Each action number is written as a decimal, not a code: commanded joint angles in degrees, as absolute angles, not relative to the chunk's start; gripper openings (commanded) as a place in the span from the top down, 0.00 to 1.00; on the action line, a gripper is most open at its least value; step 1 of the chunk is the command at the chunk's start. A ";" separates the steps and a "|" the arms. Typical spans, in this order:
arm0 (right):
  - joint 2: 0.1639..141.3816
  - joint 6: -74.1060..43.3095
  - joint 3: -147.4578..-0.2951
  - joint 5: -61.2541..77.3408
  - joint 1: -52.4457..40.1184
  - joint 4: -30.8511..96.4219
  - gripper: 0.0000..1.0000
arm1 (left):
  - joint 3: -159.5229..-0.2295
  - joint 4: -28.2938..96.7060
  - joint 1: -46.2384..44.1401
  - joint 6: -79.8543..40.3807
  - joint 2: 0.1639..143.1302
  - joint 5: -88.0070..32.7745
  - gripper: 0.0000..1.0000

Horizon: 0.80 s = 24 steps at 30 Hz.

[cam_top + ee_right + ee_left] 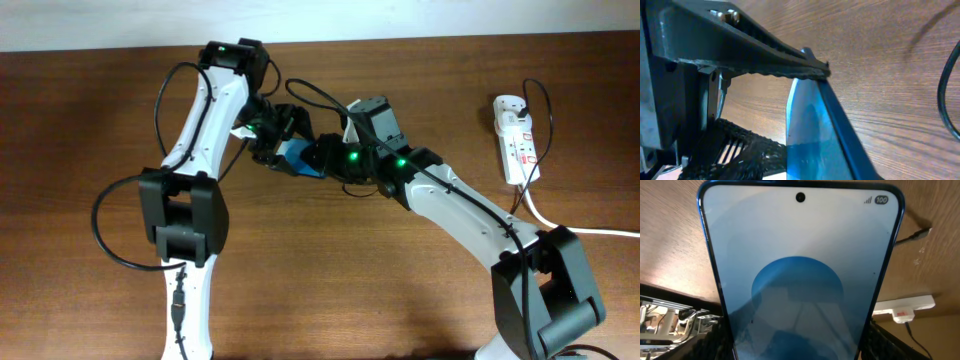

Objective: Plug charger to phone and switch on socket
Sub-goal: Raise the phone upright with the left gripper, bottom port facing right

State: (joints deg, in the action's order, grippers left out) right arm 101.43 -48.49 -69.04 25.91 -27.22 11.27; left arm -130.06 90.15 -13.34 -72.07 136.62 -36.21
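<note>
Both arms crowd together over the middle of the brown, wood-grain table [90, 120], and the phone [297, 158] sits right between them, just a sliver of bright blue from overhead. From the left wrist the slab fills the view: rounded corners, a glossy blue rim, a pale screen with a darker blue disc. There is a punch-hole lens at the top and a signal mark with "100" in the corner. The left gripper [800, 347] has it clenched, its black mesh-textured fingers [887, 342] pressed against the two long edges low down. Over to the right gripper [805, 110]: its upper finger, a dark bar with a ribbed pad, touches the phone's corner with its tip. The lower, meshy finger sits just beside the glass, and whether that makes a real grip I cannot tell. The charger [917, 233] lies on the table beyond the phone's top right corner, a thin black cable ending in a small flat plug, apart from the phone. The socket [517, 138], a narrow white plastic strip with red marks, rests near the table's right edge, well apart from the phone. A thin black cable loops at its far end and its thick white cord [590, 232] runs off to the right.
</note>
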 commanded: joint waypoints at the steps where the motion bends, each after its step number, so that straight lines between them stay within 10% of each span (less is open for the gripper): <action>1: 101.75 -48.53 -69.76 24.80 -27.49 11.09 0.65 | -131.41 89.21 -14.61 -72.88 136.38 -38.13 1.00; 14: 101.75 -48.56 -69.76 25.02 -27.49 11.11 0.95 | -131.41 89.21 -14.59 -72.88 136.38 -38.13 1.00; 24: 100.84 -46.26 -69.78 26.48 -22.68 13.54 0.96 | -131.41 88.82 -14.46 -62.54 136.38 -40.25 1.00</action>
State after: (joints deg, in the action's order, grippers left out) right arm 102.67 -48.95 -68.38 26.09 -25.63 12.49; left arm -131.48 89.17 -14.22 -71.42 136.62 -37.71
